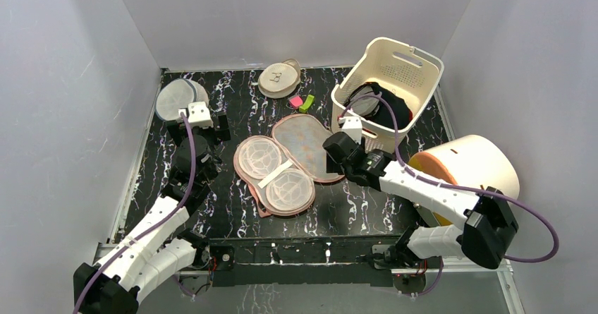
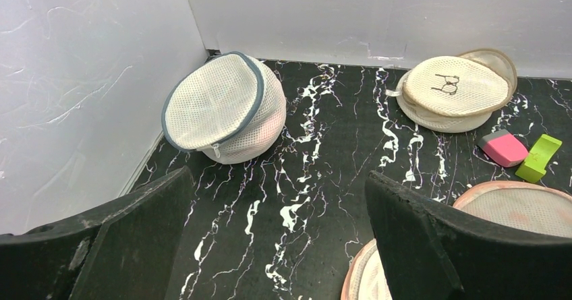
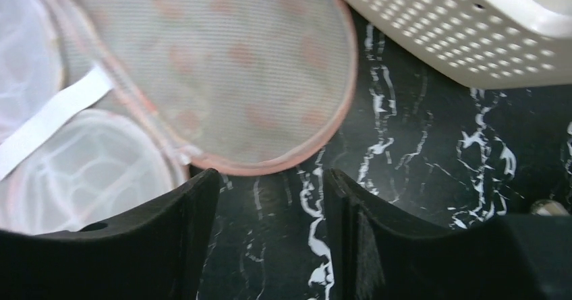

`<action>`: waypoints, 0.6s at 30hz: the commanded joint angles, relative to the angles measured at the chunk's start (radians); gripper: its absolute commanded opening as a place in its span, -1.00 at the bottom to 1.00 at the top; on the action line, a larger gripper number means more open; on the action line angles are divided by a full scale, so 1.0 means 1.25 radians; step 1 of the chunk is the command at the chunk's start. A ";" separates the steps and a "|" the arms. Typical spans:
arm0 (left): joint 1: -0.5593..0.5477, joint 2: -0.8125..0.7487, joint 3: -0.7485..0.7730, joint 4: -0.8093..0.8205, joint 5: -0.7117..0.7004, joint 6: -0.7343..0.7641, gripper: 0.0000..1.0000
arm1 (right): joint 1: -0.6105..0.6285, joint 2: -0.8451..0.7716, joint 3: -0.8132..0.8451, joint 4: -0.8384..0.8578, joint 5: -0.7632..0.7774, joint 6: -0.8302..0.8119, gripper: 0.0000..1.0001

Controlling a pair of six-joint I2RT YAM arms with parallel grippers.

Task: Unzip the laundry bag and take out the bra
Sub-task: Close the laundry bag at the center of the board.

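While the left gripper (image 2: 280, 185) stands wide open and empty at the left of the table (image 1: 226, 208), the grey-trimmed domed pouch (image 2: 222, 108) sits beyond it in the far left corner. Farther right, at the back wall, lie a round beige pouch (image 2: 453, 91), a pink block (image 2: 502, 148) and a green block (image 2: 538, 157). At mid-table the laundry bag (image 1: 289, 162) lies unzipped and spread flat: white cups and a white band in its left half, its printed flap folded out to the right. The right gripper (image 3: 270, 185), jaws moderately parted and holding nothing, is at that flap's near rim. A white basket (image 1: 412, 67) with black clothes stands just beyond it to the right.
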 commanded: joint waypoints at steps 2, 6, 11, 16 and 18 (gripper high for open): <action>0.003 -0.002 0.023 0.006 0.003 -0.008 0.97 | -0.071 -0.021 -0.067 0.119 0.134 0.067 0.01; 0.003 0.000 0.024 0.007 0.002 -0.007 0.97 | -0.090 -0.017 -0.126 0.197 0.151 0.074 -0.03; 0.003 -0.001 0.024 0.007 0.005 -0.010 0.97 | -0.098 -0.008 -0.185 0.296 0.182 0.092 -0.04; 0.003 -0.006 0.024 0.007 0.003 -0.009 0.97 | -0.105 -0.004 -0.237 0.388 0.199 0.134 -0.07; 0.003 -0.007 0.023 0.008 0.003 -0.009 0.97 | -0.108 0.002 -0.258 0.418 0.199 0.140 -0.07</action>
